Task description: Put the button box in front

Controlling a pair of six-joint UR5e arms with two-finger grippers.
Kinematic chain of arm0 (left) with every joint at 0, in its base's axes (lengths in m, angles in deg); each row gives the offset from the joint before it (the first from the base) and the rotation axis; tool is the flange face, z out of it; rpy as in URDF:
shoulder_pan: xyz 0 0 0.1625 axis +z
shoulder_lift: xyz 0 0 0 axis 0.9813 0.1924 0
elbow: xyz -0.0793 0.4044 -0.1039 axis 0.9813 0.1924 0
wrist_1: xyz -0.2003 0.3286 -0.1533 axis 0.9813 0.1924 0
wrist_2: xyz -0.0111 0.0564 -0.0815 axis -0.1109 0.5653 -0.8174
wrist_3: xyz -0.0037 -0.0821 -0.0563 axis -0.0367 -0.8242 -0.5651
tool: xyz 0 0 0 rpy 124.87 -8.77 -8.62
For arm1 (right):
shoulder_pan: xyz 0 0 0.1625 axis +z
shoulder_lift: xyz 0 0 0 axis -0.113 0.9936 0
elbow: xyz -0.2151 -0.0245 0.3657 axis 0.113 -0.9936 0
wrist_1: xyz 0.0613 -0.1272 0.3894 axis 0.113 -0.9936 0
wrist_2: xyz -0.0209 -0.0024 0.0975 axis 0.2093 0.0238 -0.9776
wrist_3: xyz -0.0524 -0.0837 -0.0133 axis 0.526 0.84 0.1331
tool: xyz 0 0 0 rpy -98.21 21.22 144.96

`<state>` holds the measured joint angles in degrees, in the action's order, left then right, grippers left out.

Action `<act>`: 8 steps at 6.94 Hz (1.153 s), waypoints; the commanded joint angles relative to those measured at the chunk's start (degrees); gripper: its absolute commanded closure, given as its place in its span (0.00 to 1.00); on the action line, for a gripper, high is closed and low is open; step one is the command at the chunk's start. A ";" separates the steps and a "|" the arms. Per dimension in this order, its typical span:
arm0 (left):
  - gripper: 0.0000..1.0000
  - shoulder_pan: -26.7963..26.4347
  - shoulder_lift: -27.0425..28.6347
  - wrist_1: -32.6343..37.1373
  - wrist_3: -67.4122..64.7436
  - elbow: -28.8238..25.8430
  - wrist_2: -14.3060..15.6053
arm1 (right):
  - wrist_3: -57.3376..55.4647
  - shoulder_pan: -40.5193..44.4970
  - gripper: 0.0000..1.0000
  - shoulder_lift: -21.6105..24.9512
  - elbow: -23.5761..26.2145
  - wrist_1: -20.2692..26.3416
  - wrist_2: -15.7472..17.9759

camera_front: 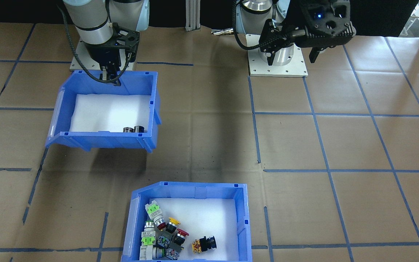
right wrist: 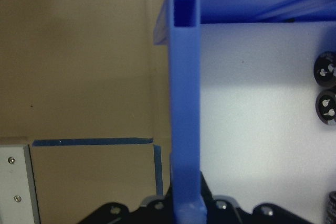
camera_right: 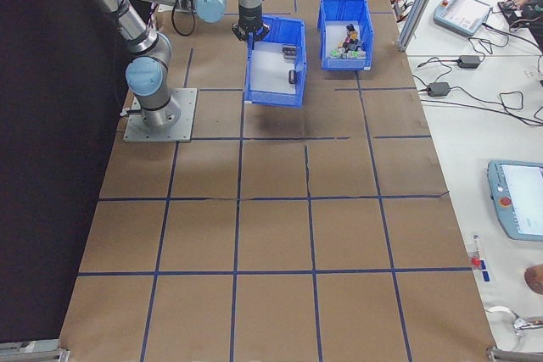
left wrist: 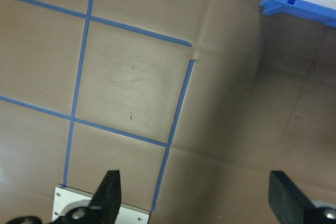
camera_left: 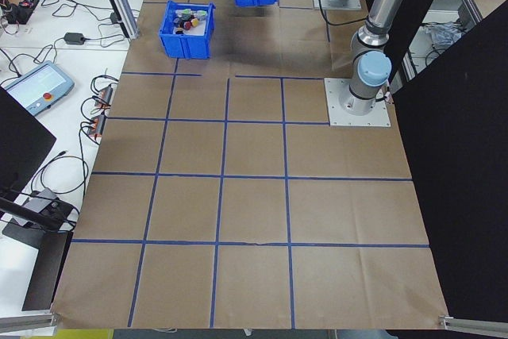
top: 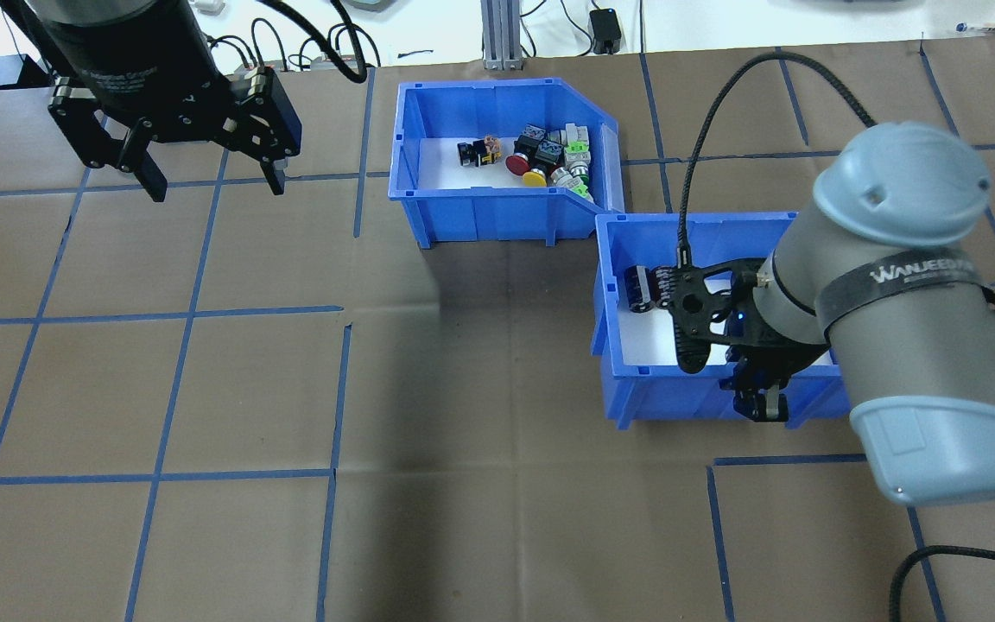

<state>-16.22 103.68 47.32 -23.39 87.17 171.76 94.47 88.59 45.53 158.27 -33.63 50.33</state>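
The button box (camera_front: 189, 189) is a blue bin with colourful push-buttons (camera_front: 166, 233) on white foam. It stands on the table at the far side from the robot, also seen in the overhead view (top: 480, 86). My right gripper (camera_front: 111, 78) is shut on the near wall of a second blue bin (camera_front: 104, 140) that holds a few black cylinders (camera_front: 134, 129). That bin casts a shadow below it and looks lifted. The right wrist view shows its wall (right wrist: 184, 103) between the jaws. My left gripper (top: 215, 183) hangs open and empty, well away from both bins.
Brown paper with blue tape lines covers the table (top: 204, 389). The two bins nearly meet at a corner in the overhead view (top: 605, 212). The arm bases (camera_front: 278, 62) stand at the robot's edge. Cables and a pendant (camera_left: 40, 89) lie beyond the far table edge.
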 commanded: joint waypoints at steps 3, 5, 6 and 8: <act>0.00 3.43 -6.99 -15.77 9.84 16.68 -4.22 | -12.47 14.93 0.98 -3.82 2.91 -7.20 2.69; 0.00 4.51 -7.78 -11.15 10.82 16.44 -4.04 | -19.23 20.29 0.98 -7.06 3.62 -13.71 2.61; 0.00 4.69 -8.83 -10.50 10.46 16.87 -4.04 | -22.13 23.19 0.98 -9.69 3.71 -17.73 2.69; 0.00 4.60 -10.50 -9.89 10.64 17.83 -3.51 | -22.77 25.58 0.98 -12.35 3.71 -22.42 2.70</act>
<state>-11.64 94.31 36.86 -12.85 104.48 168.05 72.43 112.52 34.59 161.95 -53.43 53.01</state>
